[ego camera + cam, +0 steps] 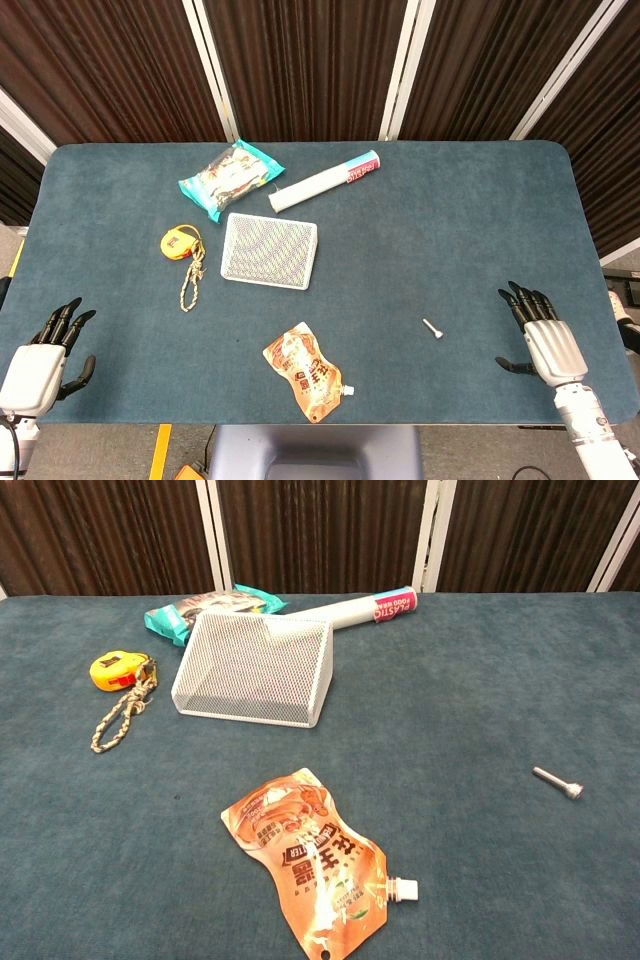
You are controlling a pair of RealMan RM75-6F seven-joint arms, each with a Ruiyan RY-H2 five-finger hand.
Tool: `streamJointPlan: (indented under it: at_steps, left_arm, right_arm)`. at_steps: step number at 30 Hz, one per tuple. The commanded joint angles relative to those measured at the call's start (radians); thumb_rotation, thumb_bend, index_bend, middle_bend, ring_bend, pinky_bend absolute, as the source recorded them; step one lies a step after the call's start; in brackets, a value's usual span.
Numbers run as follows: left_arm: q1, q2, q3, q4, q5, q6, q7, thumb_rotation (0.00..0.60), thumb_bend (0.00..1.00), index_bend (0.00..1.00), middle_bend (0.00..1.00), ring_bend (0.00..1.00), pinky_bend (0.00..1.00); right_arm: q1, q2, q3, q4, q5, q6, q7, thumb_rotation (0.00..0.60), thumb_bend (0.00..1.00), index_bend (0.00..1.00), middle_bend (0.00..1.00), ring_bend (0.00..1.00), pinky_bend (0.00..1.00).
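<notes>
Hands Idle at Near Bench Corners, Objects Spread Across Felt Surface

Hands first: we see the left hand (pixel 48 352) over the near left corner of the bench (pixel 450 230), fingers spread and extended, holding nothing. We see the right hand (pixel 540 335) near the near right edge in the same posture, fingers apart, palm free, touching no object. Only the head view shows the hands.

The object nearest the right hand is a small metal bolt (pixel 432 327), a short cylindrical shank with a wider head, lying flat and well apart from the fingers. Nearest the left hand, but well apart from it, is a braided cord (pixel 191 280) attached to a yellow tape measure (pixel 179 243).

We note a white wire-mesh basket (pixel 255 666) with a rectangular, fine-grid body near the bench centre-left. Behind it lie a white cylindrical roll (pixel 325 181) with a red printed label, and a glossy teal snack bag (pixel 230 177). At the near edge lies an orange spouted pouch (pixel 312 858), flat and crinkled, with a white cap.

The bench is covered in dark blue-green felt with rounded corners. Behind it hang dark brown ribbed panels divided by white strips.
</notes>
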Motion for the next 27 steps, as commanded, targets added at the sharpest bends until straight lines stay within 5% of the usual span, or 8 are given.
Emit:
streamJointPlan:
  at_steps: [1,16,22,27]
  left_arm:
    - [0.000,0.000,0.000,0.000,-0.001,-0.001,0.000,0.600,0.46,0.14,0.02,0.07,0.36]
    - [-0.002,0.004,-0.001,0.004,-0.016,-0.016,-0.020,0.600,0.46,0.14,0.02,0.07,0.36]
    - [0.003,0.011,0.005,-0.009,0.005,0.001,-0.017,0.600,0.46,0.14,0.02,0.07,0.36]
    - [-0.001,0.011,0.006,-0.010,-0.004,-0.013,-0.017,0.600,0.46,0.14,0.02,0.07,0.36]
  right_arm:
    - [0.001,0.000,-0.001,0.000,0.001,-0.003,0.000,0.600,0.21,0.00,0.00,0.00,0.11]
    - [-0.008,-0.047,-0.002,0.025,-0.027,0.034,-0.021,0.600,0.21,0.00,0.00,0.00,0.13]
    - [-0.001,-0.106,0.029,0.023,-0.023,0.065,-0.109,0.600,0.21,0.11,0.31,0.23,0.38]
    - [0.028,-0.165,0.071,0.023,-0.008,0.068,-0.213,0.600,0.21,0.27,0.47,0.43,0.57]
